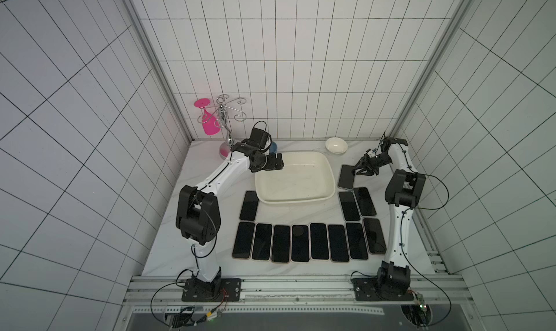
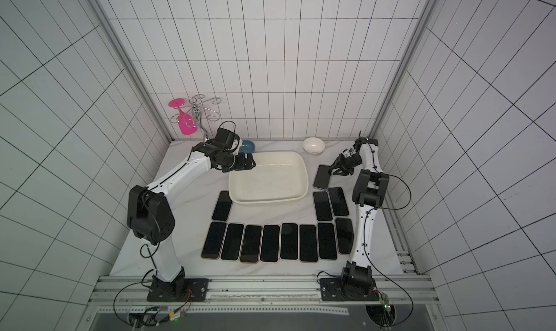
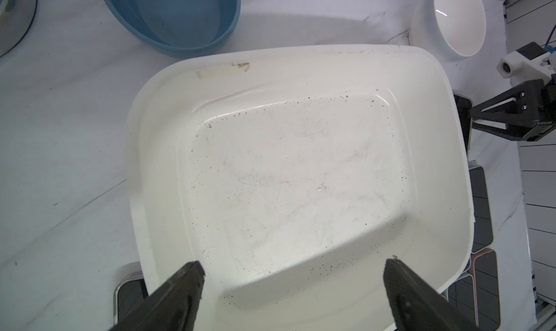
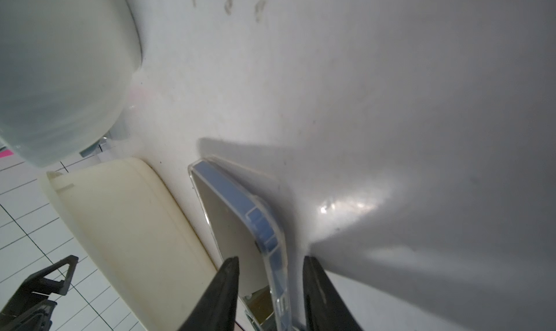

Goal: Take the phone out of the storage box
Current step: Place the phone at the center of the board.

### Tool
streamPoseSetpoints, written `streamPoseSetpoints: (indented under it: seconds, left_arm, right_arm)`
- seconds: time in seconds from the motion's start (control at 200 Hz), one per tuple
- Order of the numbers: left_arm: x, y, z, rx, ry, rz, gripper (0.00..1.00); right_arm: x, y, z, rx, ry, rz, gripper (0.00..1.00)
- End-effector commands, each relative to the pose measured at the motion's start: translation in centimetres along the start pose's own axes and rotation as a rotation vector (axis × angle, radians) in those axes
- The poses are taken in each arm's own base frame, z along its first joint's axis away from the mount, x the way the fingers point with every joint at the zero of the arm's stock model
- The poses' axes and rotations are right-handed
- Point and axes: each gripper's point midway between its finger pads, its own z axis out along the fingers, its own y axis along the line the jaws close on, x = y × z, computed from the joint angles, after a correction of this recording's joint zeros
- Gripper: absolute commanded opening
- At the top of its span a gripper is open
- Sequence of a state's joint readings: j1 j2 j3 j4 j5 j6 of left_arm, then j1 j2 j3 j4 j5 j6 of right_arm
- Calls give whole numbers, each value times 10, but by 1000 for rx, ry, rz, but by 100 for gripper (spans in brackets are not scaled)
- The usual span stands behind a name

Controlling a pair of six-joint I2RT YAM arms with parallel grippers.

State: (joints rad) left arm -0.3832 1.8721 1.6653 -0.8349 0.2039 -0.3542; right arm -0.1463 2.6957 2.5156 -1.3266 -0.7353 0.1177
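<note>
Storage box [image 1: 301, 198], a large shallow cream-white plastic tub with rounded corners: interior checked in the left wrist view and in both top views, and no phone is seen inside, only dark specks and scuffs on the floor.

Phone [image 1: 346, 176], a dark-screened slab in a clear case with a blue edge: located outside the box, on the white marbled desk [image 1: 301, 212], just beside the box's side wall. Its long axis runs parallel to that wall.

Right gripper [image 1: 362, 171]: this is the nearer one, positioned at the phone's outer long edge, on the side away from the box. In the right wrist view the jaws are seen parted around that edge, one finger [image 4: 228, 272] over the screen face, the other outside the case with a sliver of desk showing between. No clamp is seen. Whether the phone lies fully flat cannot be told.

Left gripper [image 3: 294, 272]: jaws spread wide, nothing between them, held above the box's far left corner, well apart from the phone.

Judgement: removal appears done, and release is judged to be the step in hand. A retreat away from the box, straight off the long edge, would be needed so the case is not dragged.
</note>
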Motion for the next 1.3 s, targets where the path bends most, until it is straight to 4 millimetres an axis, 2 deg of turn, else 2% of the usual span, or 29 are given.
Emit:
streamPoseSetpoints:
  seconds: [0.0,0.12,0.21,0.275,0.305,0.31,0.32,0.325,0.4,0.455,0.545,0.76,0.95,1.139,1.294]
  left_arm:
    - [5,6,8,-10,20,0,98]
    - [6,6,9,-8,19,-4,98]
    - [7,6,10,-7,23,-9,98]
    - [7,8,8,-15,14,-9,98]
    - [7,9,8,-18,11,-9,98]
    - [7,9,8,-18,9,-8,98]
    - [7,9,8,-19,9,-9,98]
    - [7,9,8,-19,9,-10,98]
    - [7,10,7,-18,3,-16,98]
    - [8,9,8,-13,2,-20,98]
    - [8,8,8,-7,1,-22,98]
    - [7,9,8,-12,0,-18,98]
    - [8,14,8,-22,3,-22,98]
    - [11,16,12,-21,16,-26,98]
    - [14,18,15,-23,25,-27,98]
  right_arm:
    - [-16,3,-7,-26,-53,5,40]
    - [-21,12,-9,-68,-77,-5,41]
    - [-16,9,-16,-24,-76,4,39]
    - [-10,0,-23,48,-97,47,35]
    - [-9,-1,-29,71,-127,64,32]
    - [-11,5,-36,71,-151,52,32]
    - [-9,-1,-32,80,-147,69,31]
    - [-11,6,-40,78,-172,57,31]
    - [-6,-5,-47,144,-242,97,26]
    - [-2,-10,-52,190,-269,119,17]
    - [1,-13,-45,213,-253,126,11]
    - [-2,-14,-14,288,-182,103,8]
    - [-11,-13,-6,322,-191,95,7]
    - [-20,2,6,292,-178,48,8]
    - [-28,10,8,274,-197,30,9]
